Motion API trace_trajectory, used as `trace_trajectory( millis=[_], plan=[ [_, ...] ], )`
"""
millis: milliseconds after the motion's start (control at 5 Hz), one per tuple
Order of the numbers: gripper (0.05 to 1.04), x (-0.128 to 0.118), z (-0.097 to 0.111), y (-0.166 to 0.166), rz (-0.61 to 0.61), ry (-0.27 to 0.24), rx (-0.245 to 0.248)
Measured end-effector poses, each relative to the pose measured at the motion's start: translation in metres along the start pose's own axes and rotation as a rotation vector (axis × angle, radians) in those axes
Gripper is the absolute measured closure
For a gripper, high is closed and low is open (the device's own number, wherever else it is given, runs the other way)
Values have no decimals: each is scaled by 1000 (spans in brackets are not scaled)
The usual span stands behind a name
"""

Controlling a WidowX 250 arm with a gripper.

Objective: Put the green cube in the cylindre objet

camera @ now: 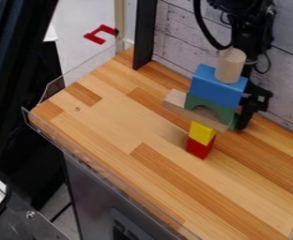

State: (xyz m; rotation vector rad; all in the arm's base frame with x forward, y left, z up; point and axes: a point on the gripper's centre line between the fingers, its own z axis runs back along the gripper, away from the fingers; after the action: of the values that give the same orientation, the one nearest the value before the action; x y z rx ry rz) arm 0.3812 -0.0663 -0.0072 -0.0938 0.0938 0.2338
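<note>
Work looks unfinished, the green piece (234, 123) by the gripper (243, 120) apart from the wooden cylinder (230, 66), and whether the gripper is open I cannot tell.

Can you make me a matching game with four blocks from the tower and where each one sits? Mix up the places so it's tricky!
Blocks:
1. Yellow block
2. Wooden cylinder
3. Red block
4. Blue block

Places:
A. At the very bottom of the tower
B. Just under the round piece
C. At the very top
D. Just above the bottom piece

Right pairs: 1-D, 2-C, 3-A, 4-B
</note>
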Motion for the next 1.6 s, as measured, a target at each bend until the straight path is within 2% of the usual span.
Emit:
trace_trajectory(
  millis=[200,600,800,1000,1200,1400,1600],
  plan=[
    [530,1,-1,-4,-10,-1,-6],
    [530,-7,0,-1,-7,10,9],
    [530,-7,28,-2,-20,-40,11],
    [530,-5,68,-2,-26,-133,9],
    [530,-5,79,0,-20,-153,-1],
    [530,-5,104,-1,-19,-213,-20],
    [530,-3,120,3,-12,-255,-37]
  ],
)
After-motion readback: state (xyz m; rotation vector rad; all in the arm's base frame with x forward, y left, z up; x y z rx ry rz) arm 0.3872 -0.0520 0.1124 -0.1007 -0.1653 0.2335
